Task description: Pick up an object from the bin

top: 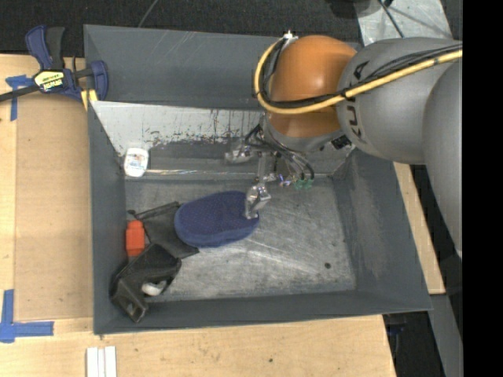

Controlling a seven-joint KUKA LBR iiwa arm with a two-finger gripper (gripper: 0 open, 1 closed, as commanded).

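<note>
Grey bin [302,246], pincer [255,201] overlapping blue oval pad [209,221]

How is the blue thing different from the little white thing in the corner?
The blue oval thing is dark and much bigger; the white thing is small and pale. The blue one lies in the middle of the bin, its edge against a black thing, while the white one sits in the back left corner. The gripper is at the blue one's right end, far from the white one. Both rest on its floor.

Pad [214,220] in middle of bin [314,246], end effector [255,200] at its right end, pouch [145,277] front-left
</note>
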